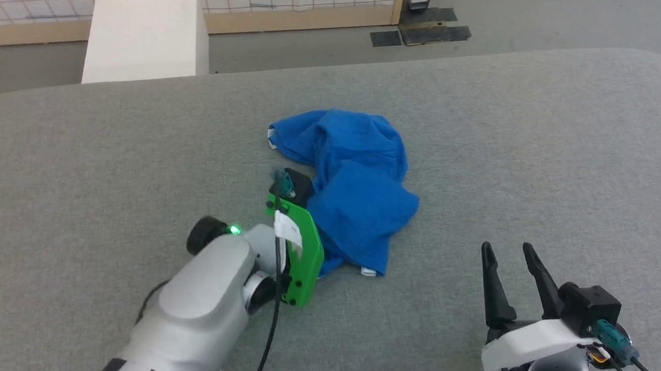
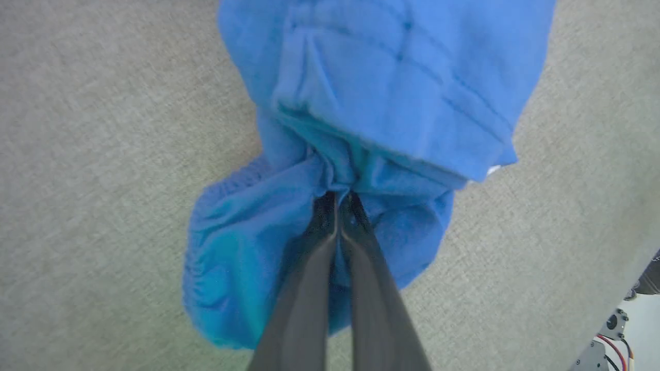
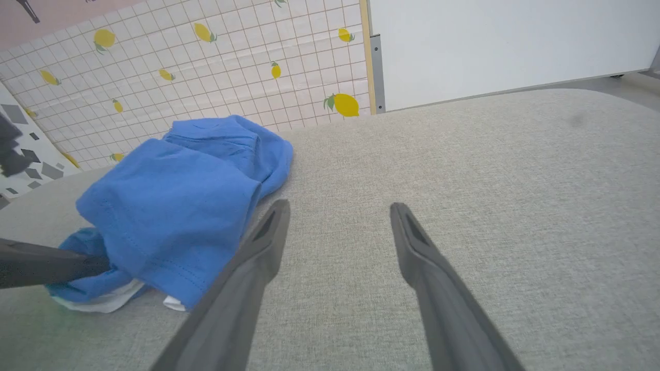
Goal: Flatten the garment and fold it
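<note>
Two dark fingers of the left gripper are pressed together on a bunched fold of the shorts, pinching the blue cloth at the heap's near left edge. The shorts lie crumpled at the middle of the grey pad, with a bit of white trim showing at the near side. The right gripper is near the shorts on their right, not touching them, its fingers spread wide and holding nothing.
</note>
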{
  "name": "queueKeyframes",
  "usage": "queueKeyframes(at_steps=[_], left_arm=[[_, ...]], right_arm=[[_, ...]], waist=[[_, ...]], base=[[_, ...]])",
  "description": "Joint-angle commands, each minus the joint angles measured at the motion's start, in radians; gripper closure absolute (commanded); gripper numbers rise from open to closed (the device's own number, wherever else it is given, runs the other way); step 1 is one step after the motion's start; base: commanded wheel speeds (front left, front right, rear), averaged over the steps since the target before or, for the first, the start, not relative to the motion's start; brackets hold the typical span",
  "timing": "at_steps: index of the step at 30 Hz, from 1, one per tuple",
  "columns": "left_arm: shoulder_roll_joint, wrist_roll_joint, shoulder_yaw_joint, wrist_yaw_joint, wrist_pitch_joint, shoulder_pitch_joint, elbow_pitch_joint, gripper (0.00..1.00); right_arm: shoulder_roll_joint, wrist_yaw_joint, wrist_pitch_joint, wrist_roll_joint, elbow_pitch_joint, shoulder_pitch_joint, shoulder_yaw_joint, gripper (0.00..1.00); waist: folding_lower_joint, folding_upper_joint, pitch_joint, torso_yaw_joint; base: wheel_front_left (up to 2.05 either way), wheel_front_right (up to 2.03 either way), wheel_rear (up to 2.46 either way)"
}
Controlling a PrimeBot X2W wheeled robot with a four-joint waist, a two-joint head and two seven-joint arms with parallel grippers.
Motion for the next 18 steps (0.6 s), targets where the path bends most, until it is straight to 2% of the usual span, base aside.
queueKeyframes(at_steps=[1, 2, 3, 4, 10, 15, 18], left_arm=[[-0.003, -0.021, -0.001, -0.007, -0.004, 0.012, 0.004, 1.0], [-0.003, -0.032, 0.004, -0.007, -0.011, 0.011, 0.006, 0.96], [-0.003, -0.039, 0.007, -0.007, -0.022, 0.007, 0.002, 0.6], [-0.002, -0.048, 0.015, -0.007, -0.042, -0.001, -0.005, 0.0], [-0.004, -0.143, 0.099, -0.007, -0.119, -0.04, -0.088, 0.0], [0.032, -0.192, 0.176, -0.003, -0.194, -0.054, -0.17, 0.0], [0.064, -0.207, 0.24, 0.013, -0.274, -0.043, -0.217, 0.0]], right_arm=[[0.0, 0.006, -0.012, 0.002, -0.004, -0.002, -0.001, 0.0], [0.0, 0.006, -0.012, 0.003, -0.003, -0.003, 0.0, 0.0], [0.0, 0.006, -0.013, 0.004, -0.002, -0.004, 0.0, 0.0], [0.0, 0.006, -0.013, 0.004, -0.001, -0.004, 0.001, 0.0], [0.0, 0.006, -0.016, 0.002, 0.014, 0.006, -0.01, 0.0], [0.0, 0.006, -0.017, 0.007, 0.022, 0.015, -0.02, 0.0], [0.0, 0.006, -0.018, 0.008, 0.024, 0.018, -0.023, 0.0]], waist=[[0.0001, 0.0, 0.005, 0.013], [0.0001, 0.0, 0.004, 0.018], [0.0001, 0.0, 0.002, 0.023], [0.0001, 0.0, -0.001, 0.03], [0.0001, 0.0, -0.047, 0.085], [0.0001, 0.0, -0.095, 0.129], [0.0001, 0.0, -0.122, 0.149]], base=[[0.0, 0.0, 0.0], [0.0, 0.0, 0.0], [0.0, 0.0, 0.0], [0.0, 0.0, 0.0], [0.0, 0.0, 0.0], [0.0, 0.0, 0.0], [0.0, 0.0, 0.0]])
